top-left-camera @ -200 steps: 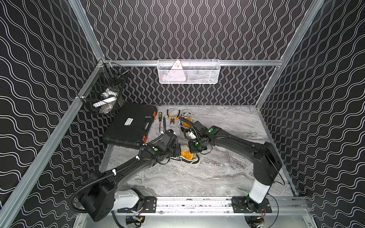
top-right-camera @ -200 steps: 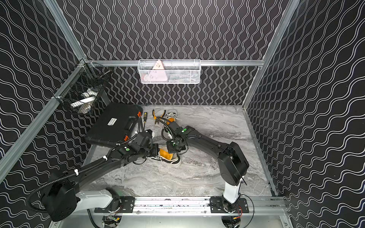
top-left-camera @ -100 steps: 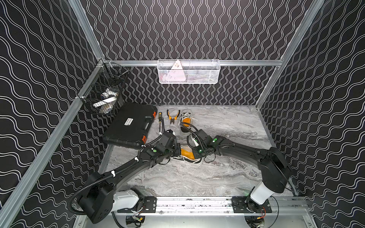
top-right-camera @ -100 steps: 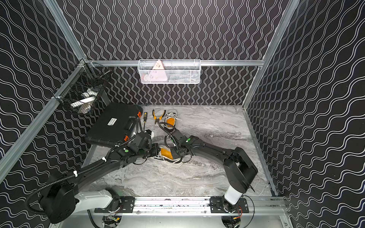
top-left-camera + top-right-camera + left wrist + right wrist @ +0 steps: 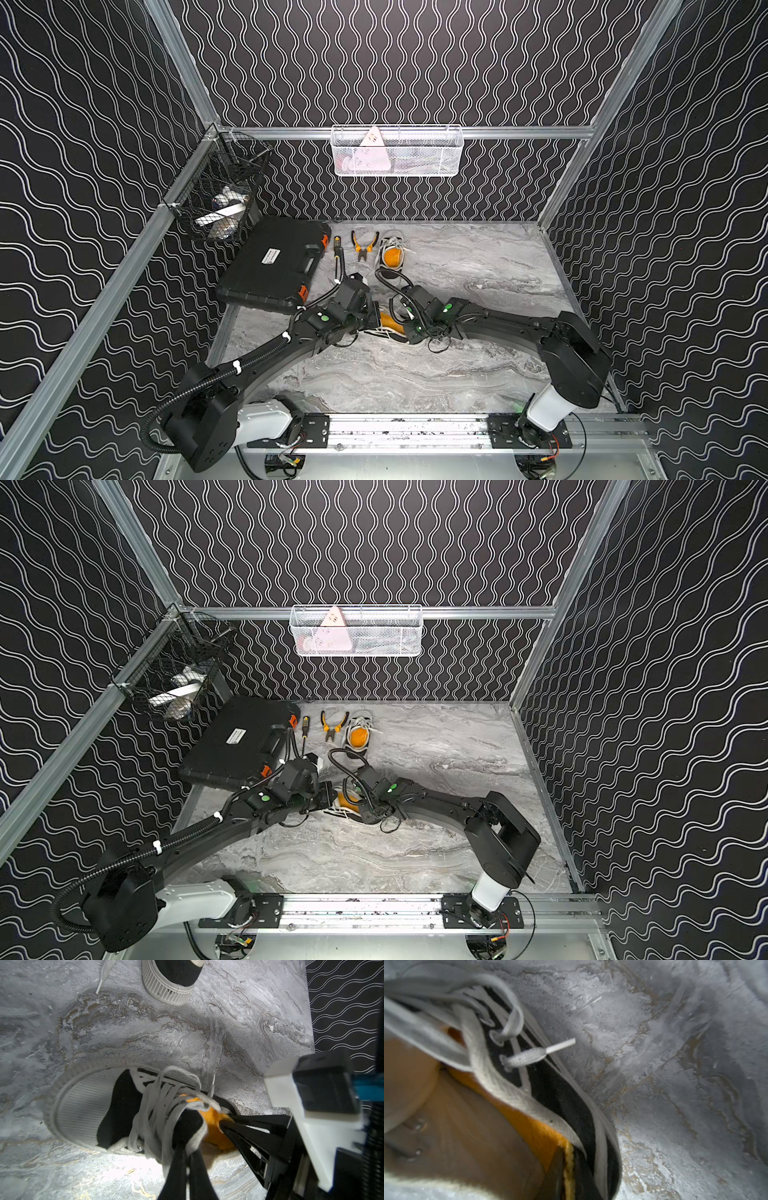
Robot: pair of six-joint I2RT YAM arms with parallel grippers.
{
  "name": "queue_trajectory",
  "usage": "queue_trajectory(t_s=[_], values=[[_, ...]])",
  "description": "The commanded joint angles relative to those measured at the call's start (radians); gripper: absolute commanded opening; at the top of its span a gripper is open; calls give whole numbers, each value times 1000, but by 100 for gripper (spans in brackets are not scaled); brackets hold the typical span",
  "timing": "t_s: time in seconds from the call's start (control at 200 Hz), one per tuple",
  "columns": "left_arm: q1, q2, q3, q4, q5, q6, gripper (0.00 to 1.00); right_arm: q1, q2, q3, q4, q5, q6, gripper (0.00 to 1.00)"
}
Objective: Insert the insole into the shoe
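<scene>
At the centre of the grey marble-patterned surface [image 5: 478, 266], a black canvas sneaker [image 5: 395, 334] with white laces and a ribbed pale rubber sole sits between two black robot arms, which meet over it in both top views. The left claw [image 5: 188, 1153] is clamped tight on the sneaker. Its two black fingers [image 5: 177, 1169] pinch a black, white-edged flap that stands up among the laces. The orange insole [image 5: 212, 1126] sits in the sneaker's opening, behind that flap; how far down it is seated cannot be told. The right claw [image 5: 225, 1120] reaches into the same opening at the heel end, its tips close together against the orange. Whether they grip the insole or stand parted cannot be told. The right wrist view, blurred and very near, shows the insole [image 5: 467, 1126] as a bright orange strip under the sneaker's white-bound collar.

Toward the back wall stands a second sneaker [image 5: 390, 257] of the same kind, orange inside. It is just beside orange-handled pliers [image 5: 363, 247], a black-and-yellow screwdriver [image 5: 336, 245] and a closed black plastic tool case [image 5: 274, 266] with orange latches. A white wire basket [image 5: 397, 151] hangs on the back rail, and a black wire basket [image 5: 216, 195] on the left rail.
</scene>
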Motion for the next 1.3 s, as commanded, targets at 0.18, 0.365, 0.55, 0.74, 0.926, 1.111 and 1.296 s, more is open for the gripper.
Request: queue_trajectory(t_s=[0.18, 0.365, 0.55, 0.74, 0.926, 1.111, 1.296], values=[[0, 4, 11, 21, -28, -5, 0, 6, -60, 103, -112, 185, 11, 49], [2, 10, 1, 26, -29, -1, 0, 5, -74, 144, -194, 194, 36, 60], [0, 22, 5, 32, -24, 4, 0, 4, -38, 122, -204, 144, 62, 64], [0, 30, 14, 29, -17, 14, 0, -2, 45, 167, -200, 183, 118, 65], [0, 17, 35, -3, -30, 29, 0, -63, 161, 237, -261, 182, 162, 63], [0, 12, 33, -2, -33, 51, 0, -103, 229, 261, -305, 168, 147, 63], [1, 1, 21, -7, -32, 65, 0, -105, 265, 335, -336, 87, 140, 67]])
